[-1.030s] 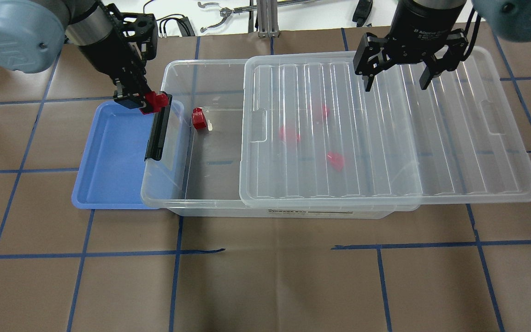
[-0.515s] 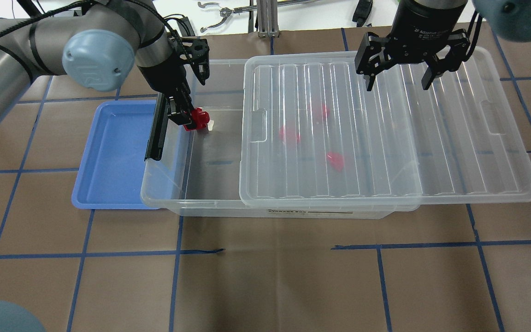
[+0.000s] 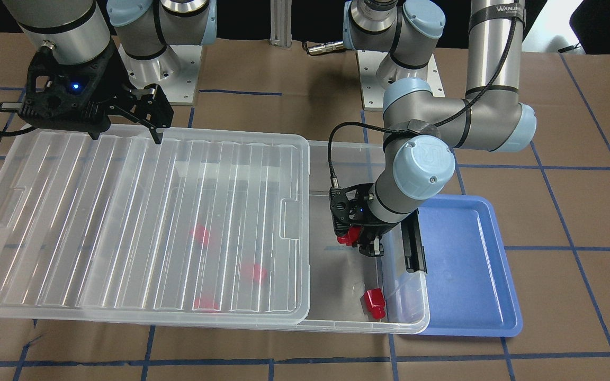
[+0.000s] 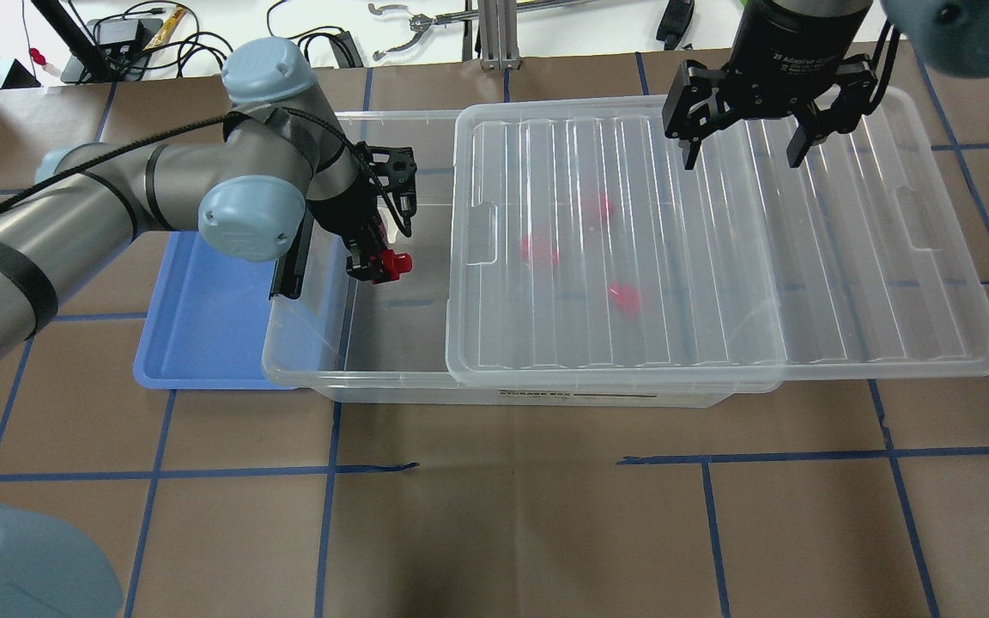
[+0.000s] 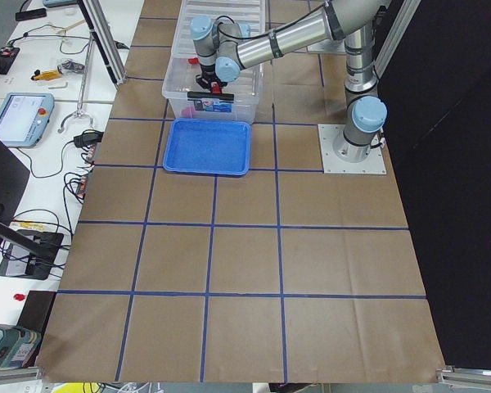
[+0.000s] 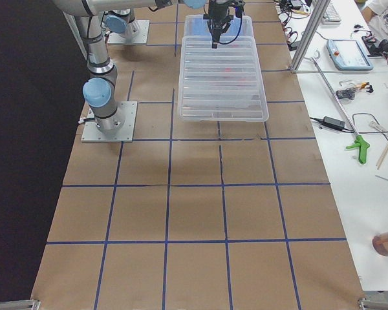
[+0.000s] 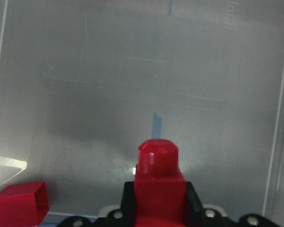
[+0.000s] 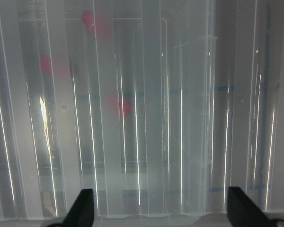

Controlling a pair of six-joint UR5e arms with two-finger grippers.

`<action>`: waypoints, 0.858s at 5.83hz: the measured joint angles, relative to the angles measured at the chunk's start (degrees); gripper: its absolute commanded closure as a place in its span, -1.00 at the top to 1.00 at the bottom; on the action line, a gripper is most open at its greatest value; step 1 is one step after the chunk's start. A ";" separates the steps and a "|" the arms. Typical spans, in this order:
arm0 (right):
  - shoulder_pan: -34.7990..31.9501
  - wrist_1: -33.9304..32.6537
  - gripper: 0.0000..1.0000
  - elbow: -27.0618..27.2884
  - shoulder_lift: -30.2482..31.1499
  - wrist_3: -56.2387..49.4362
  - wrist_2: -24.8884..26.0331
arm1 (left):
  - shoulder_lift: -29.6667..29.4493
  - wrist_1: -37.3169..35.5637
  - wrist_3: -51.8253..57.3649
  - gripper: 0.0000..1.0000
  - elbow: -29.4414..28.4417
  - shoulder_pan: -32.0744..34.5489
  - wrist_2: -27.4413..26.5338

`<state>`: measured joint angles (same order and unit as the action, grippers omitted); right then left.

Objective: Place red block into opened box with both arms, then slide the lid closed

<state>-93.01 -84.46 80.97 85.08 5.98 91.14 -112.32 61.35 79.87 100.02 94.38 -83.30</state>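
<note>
Over the uncovered end of a large, shallow clear plastic box (image 4: pixel 306 348), a small glossy red plastic block (image 4: pixel 393 263) is held clamped between the fingers of the left arm's black two-finger gripper (image 4: pixel 377 260). The block's round nub is pointed away from the gripper. A second red block (image 3: pixel 375 305) is seen on the box floor near the black clip bar (image 3: pixel 414 248). Three more red blocks (image 4: pixel 537 251) are seen blurred beneath the ribbed translucent plastic lid (image 4: pixel 846 257), by which most of the box is covered. The right arm's black gripper (image 4: pixel 741 148) is held with its fingers spread wide over the lid's rear edge; whether contact is made cannot be told. A blue plastic tray (image 4: pixel 203 326) lies at the box's clip end.
</note>
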 measured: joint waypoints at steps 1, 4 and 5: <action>0.02 0.00 1.00 0.04 0.00 0.00 0.00 | -1.00 -3.08 0.05 0.95 1.58 0.01 0.01; 0.08 0.00 1.00 0.06 0.00 0.00 0.00 | 0.40 -3.34 -0.13 0.96 1.39 -0.27 -0.06; 0.18 -0.02 1.00 0.06 0.00 -0.03 0.03 | 2.42 -0.52 -0.29 0.96 -0.14 -0.58 0.06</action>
<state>-92.83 -84.49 81.03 85.08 5.95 91.17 -109.90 60.83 79.58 99.88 93.80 -83.24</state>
